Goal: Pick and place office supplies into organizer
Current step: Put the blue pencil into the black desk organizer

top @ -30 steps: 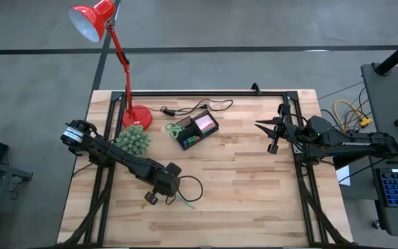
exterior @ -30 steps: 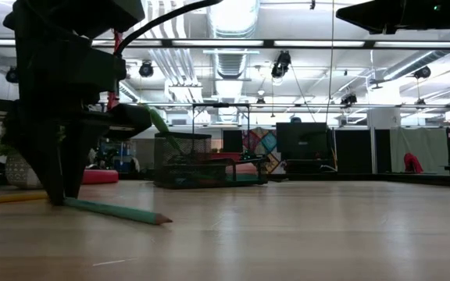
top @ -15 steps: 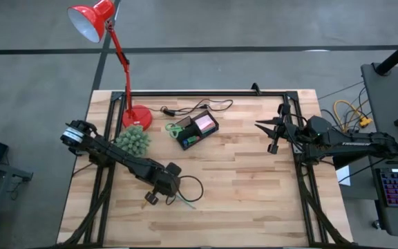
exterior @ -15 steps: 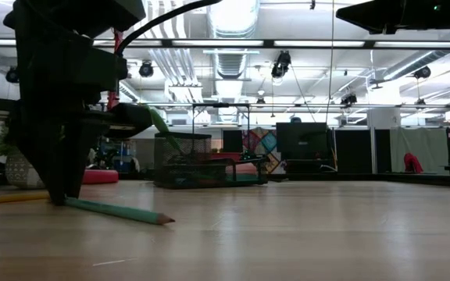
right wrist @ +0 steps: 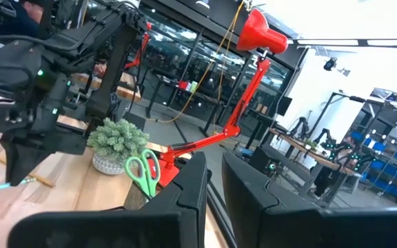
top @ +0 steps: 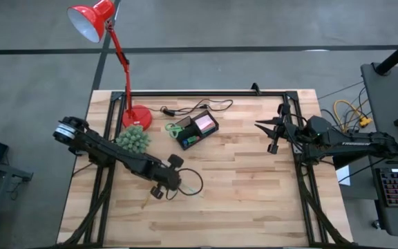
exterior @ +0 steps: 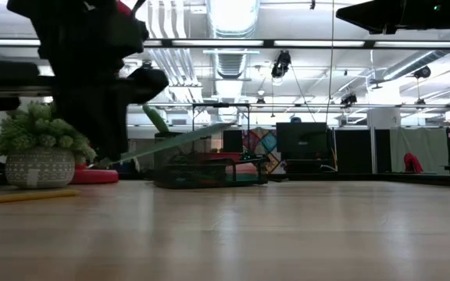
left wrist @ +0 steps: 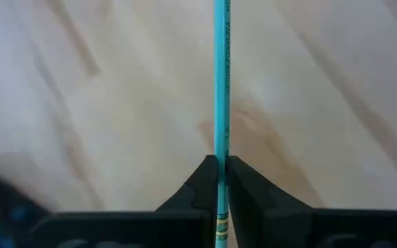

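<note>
Only one marking showed: a line of dark print running along the barrel of the teal pencil [left wrist: 220,83] in the left wrist view, too small and blurred to read. No other label, brand, number or sign was legible in any view.

The left tool [left wrist: 220,180] has its two dark fingers [left wrist: 200,186] pressed together on a thin teal pencil [left wrist: 221,83]. The pencil runs straight out from between the fingers and leaves the frame, with small dark lettering along its barrel. A short stub with a yellowish band pokes out behind the grip. Beneath it lies the pale wooden worktop [left wrist: 102,103], its grain blurred, with a brownish mark near the pencil.
</note>
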Tool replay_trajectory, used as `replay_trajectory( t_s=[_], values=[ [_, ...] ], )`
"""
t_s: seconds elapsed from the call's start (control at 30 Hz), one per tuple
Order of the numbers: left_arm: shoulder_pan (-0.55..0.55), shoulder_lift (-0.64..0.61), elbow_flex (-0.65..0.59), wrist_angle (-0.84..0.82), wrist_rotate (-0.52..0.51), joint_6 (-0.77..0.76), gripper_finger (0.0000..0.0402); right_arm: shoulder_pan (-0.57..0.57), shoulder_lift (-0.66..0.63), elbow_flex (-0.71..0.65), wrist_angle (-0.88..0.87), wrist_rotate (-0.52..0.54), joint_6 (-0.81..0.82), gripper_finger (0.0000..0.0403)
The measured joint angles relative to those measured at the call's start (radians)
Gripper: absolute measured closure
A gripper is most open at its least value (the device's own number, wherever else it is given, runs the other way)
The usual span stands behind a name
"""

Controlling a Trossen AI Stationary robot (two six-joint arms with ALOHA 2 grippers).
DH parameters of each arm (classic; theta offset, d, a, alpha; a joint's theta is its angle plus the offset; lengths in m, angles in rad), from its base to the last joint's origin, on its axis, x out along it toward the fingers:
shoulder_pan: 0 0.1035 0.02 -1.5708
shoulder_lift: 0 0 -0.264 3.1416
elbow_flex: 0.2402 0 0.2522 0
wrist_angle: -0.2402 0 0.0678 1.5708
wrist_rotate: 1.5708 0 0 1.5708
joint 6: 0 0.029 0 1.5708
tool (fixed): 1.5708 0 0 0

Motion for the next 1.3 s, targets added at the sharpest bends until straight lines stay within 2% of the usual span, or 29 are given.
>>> replay_trajectory(
  t_s=[0.37, 0.63, 1.03, 1.3],
  values=[
    [0.069, -0.046, -0.004, 0.161, -0.187, 0.1, 0.04, 0.0, 0.0, 0.0, -0.002, 0.0, 0.0, 0.0365],
    [0.17, -0.047, -0.01, 0.343, -0.241, 0.228, 0.04, 0.0, 0.0, 0.0, -0.004, 0.0, 0.0, 0.0365],
    [0.373, -0.047, -0.012, 0.596, -0.35, 0.23, 0.0399, 0.0, 0.0, 0.0, -0.006, 0.0, 0.0, 0.0365],
    [0.468, -0.046, -0.056, 0.776, -0.35, 0.151, 0.04, 0.0, 0.0, 0.0, -0.006, 0.0, 0.0, 0.0365]
  ],
)
